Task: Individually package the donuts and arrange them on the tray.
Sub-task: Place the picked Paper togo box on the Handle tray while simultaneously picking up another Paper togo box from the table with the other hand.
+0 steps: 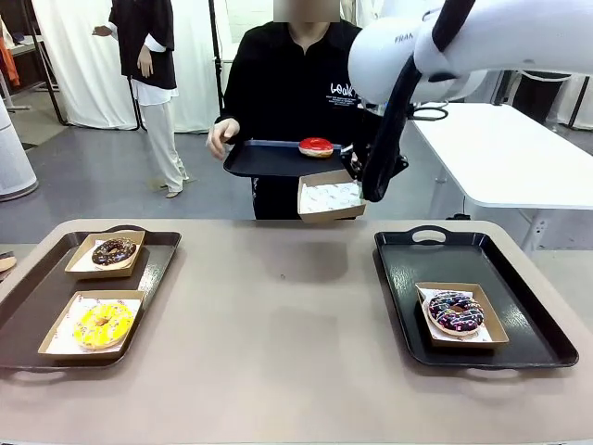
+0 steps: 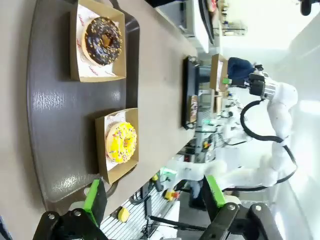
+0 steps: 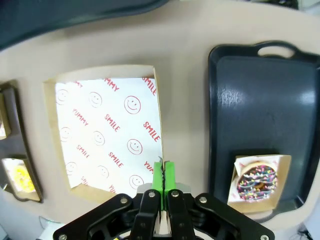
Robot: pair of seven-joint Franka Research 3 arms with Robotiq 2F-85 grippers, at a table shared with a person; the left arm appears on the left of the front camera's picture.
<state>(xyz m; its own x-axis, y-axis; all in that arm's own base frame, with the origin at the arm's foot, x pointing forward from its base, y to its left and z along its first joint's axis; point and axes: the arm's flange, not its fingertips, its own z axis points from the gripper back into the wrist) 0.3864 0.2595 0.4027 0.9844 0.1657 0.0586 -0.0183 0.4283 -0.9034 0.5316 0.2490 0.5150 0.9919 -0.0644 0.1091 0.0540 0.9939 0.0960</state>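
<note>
A person at the far side holds a black tray (image 1: pixel 269 159) in the air with the glossy red donut (image 1: pixel 316 146) on it. Just below its right end, my right gripper (image 1: pixel 359 182) (image 3: pixel 163 175) is shut on the rim of an empty paper-lined box (image 1: pixel 331 199) (image 3: pixel 107 135), held above the table. The purple sprinkled donut (image 1: pixel 454 311) (image 3: pixel 256 182) sits boxed on the right tray (image 1: pixel 482 255). On the left tray (image 1: pixel 37 306) (image 2: pixel 55 110), the chocolate donut (image 1: pixel 114 250) (image 2: pixel 103 41) and the yellow donut (image 1: pixel 102 324) (image 2: pixel 121 142) lie in their boxes. My left gripper (image 2: pixel 154 197) hangs open beside that tray, holding nothing.
The tan table (image 1: pixel 278 352) runs bare between the two trays. A white table (image 1: pixel 510 153) stands at the back right. Another person (image 1: pixel 148 56) stands far back left by a white curtain.
</note>
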